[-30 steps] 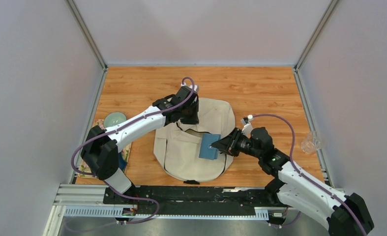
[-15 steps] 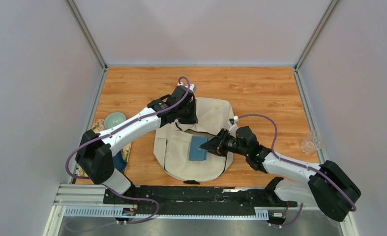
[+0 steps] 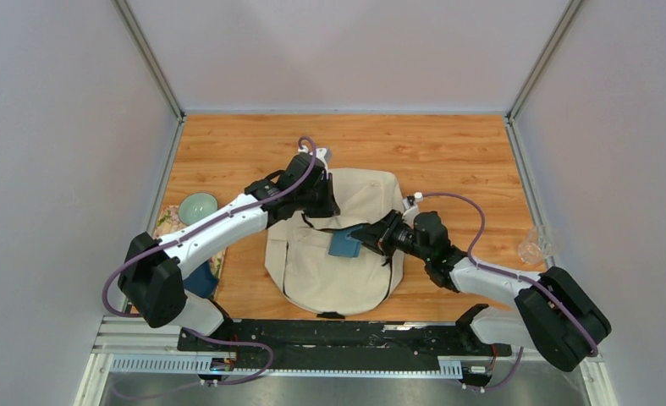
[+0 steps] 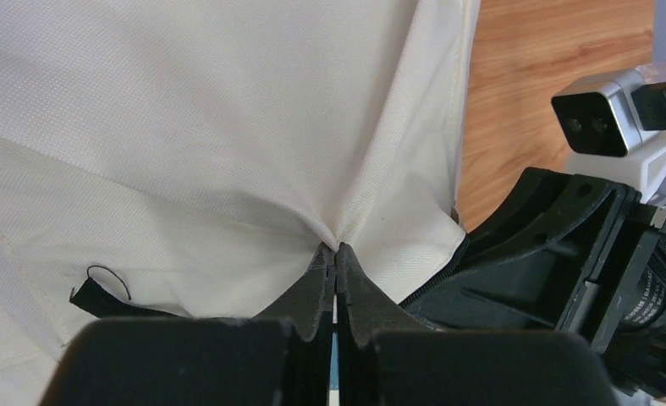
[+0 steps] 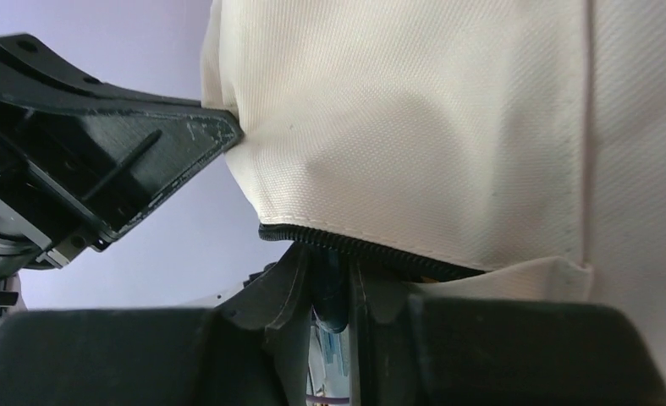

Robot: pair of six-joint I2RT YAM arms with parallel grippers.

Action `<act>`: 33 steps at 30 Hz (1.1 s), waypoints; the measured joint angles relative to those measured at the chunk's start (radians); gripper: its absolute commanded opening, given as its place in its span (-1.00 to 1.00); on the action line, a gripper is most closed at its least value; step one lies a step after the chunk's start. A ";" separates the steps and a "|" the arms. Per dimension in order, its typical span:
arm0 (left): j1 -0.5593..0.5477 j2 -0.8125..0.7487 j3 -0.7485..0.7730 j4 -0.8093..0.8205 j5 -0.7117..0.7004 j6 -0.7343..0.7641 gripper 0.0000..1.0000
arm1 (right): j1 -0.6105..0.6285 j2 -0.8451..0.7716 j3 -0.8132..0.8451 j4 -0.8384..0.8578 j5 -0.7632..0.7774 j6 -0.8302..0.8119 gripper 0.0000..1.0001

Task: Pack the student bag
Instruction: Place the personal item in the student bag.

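The cream-beige student bag (image 3: 333, 275) lies flat on the wooden table. My left gripper (image 3: 322, 206) is shut on a fold of its upper fabric (image 4: 336, 250) and holds the zipped opening up. My right gripper (image 3: 366, 238) is shut on a flat blue book (image 3: 344, 244), whose far edge sits at the opening. In the right wrist view the book's dark blue edge (image 5: 333, 298) shows between my fingers, just under the bag's black zipper (image 5: 355, 246). How much of the book is inside is hidden by fabric.
A pale green bowl (image 3: 197, 205) sits on a patterned cloth (image 3: 167, 222) at the left edge, with a dark blue item (image 3: 202, 279) near the left arm's base. A clear cup (image 3: 536, 245) stands at the right edge. Metal frame walls enclose the table.
My right gripper has carried the blue book left and away from me, up to the bag's opening. My left gripper has shifted slightly left, still pinching the fabric.
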 measured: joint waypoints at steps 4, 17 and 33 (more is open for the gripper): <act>0.001 -0.002 -0.024 0.049 0.035 -0.037 -1.00 | -0.049 -0.033 0.000 -0.044 -0.007 -0.012 -1.00; 0.001 -0.002 -0.072 0.182 0.152 -0.155 -1.00 | -0.240 -0.127 0.027 -0.210 -0.100 -0.111 -1.00; 0.008 0.015 -0.084 0.211 0.192 -0.168 -1.00 | -0.116 -0.044 -0.067 0.087 0.125 0.056 -1.00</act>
